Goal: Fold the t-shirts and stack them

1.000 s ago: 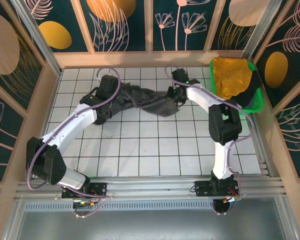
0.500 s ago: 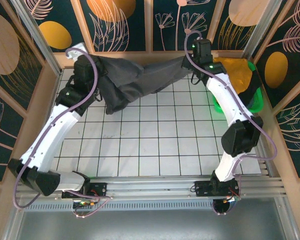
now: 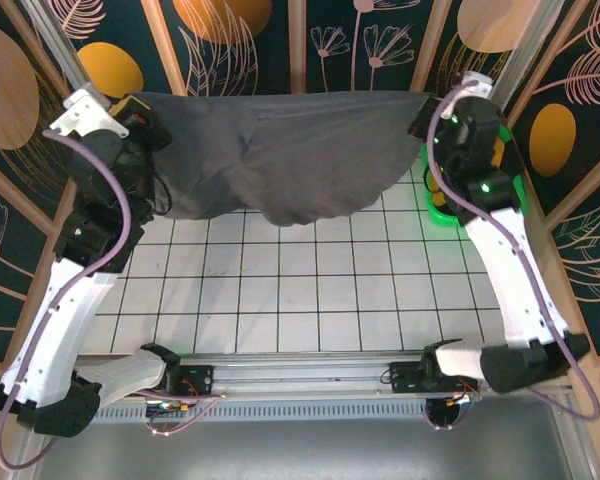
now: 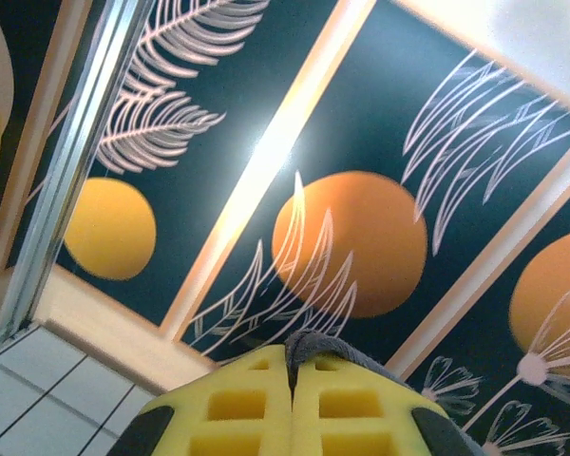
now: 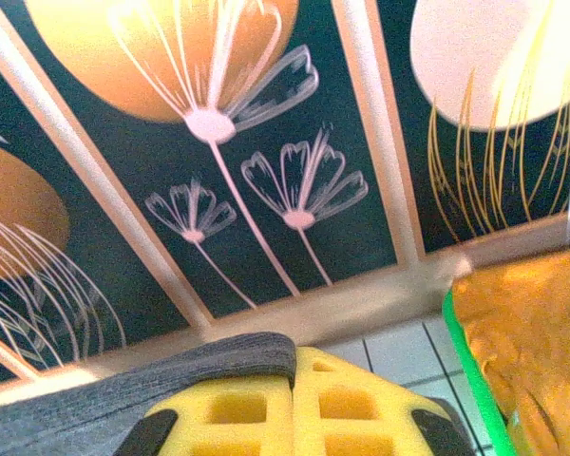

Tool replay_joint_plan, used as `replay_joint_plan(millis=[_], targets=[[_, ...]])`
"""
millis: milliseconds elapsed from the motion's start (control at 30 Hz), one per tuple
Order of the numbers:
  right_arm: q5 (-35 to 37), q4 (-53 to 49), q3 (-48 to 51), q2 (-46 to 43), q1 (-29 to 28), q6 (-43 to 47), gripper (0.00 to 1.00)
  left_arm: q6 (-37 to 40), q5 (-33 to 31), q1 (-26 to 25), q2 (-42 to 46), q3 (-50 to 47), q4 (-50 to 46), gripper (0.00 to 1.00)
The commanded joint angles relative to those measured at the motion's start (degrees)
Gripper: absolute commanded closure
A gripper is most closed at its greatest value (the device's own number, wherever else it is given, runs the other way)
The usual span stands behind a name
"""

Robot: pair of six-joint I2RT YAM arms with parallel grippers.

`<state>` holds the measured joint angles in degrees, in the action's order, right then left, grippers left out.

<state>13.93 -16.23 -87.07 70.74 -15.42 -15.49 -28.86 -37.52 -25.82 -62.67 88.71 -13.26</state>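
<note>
A large charcoal-black t-shirt (image 3: 280, 150) hangs stretched high over the back of the table between both arms. My left gripper (image 3: 132, 108) is shut on its left edge, and grey cloth (image 4: 325, 348) pokes out between the yellow pads (image 4: 237, 404). At the other end my right gripper (image 3: 427, 108) is shut on the right edge, where a grey hem (image 5: 171, 375) lies over the left pad (image 5: 233, 407). The mustard-yellow t-shirt (image 5: 527, 313) lies in the green basket (image 3: 440, 208), mostly hidden behind my right arm in the top view.
White gridded table (image 3: 310, 290) lies below the hanging shirt. Patterned walls with wooden frames (image 3: 295, 45) close in the back and sides. The basket rim (image 5: 467, 366) stands at the back right corner.
Both arms rose and spread apart, lifting the charcoal shirt from a bunched heap on the table into a wide stretched sheet held high near the back wall.
</note>
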Motion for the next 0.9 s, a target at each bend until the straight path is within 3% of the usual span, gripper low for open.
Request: replay_joint_plan(millis=[0,200,400,500,600,633,667,733,767,800,867], targets=[[7.2,10.6,2.9,-6.5,1.0,0.2,1.0,2.4,-2.0,0.5,3.9,1.1,10.1,1.0],[6.7,12.7,-2.1,-3.8,5.3,-1.5,1.0,4.7,-1.0,0.5,-0.5,8.7,12.8,1.0],[1.6,10.7,-15.0,13.6,8.6,-2.9,1.0,8.4,-7.1,2.4,-18.2,22.3,6.5,1.0],[-0.3,6.4,-23.9,25.6,8.8,-1.5,1.0,0.0,-2.3,9.8,-30.3,30.2,-5.2,1.0],[-6.2,5.3,-27.7,35.6,10.2,-2.5,0.96,-6.3,9.6,16.5,-43.4,36.2,-12.0,1.0],[-9.0,2.2,-31.5,39.8,10.9,-3.6,0.81,-6.5,14.9,18.1,-48.5,39.4,-14.1,0.91],[-11.9,-2.9,-37.0,44.5,11.4,-4.4,0.67,-6.7,19.5,19.2,-53.9,44.3,-17.4,0.76],[-13.9,-12.7,-47.4,52.2,11.4,-5.1,0.54,-6.6,23.5,19.8,-63.2,55.3,-25.6,0.38],[-14.5,-16.0,-50.6,54.6,11.0,-4.8,0.52,-6.2,24.6,19.8,-66.8,60.1,-29.7,0.28],[-14.2,-17.5,-50.7,55.0,10.3,-4.3,0.51,-6.0,25.4,19.8,-68.5,62.3,-32.1,0.25],[-13.3,-16.2,-43.3,51.7,9.0,-4.2,0.5,-5.6,25.8,19.8,-67.7,57.9,-34.8,0.22]])
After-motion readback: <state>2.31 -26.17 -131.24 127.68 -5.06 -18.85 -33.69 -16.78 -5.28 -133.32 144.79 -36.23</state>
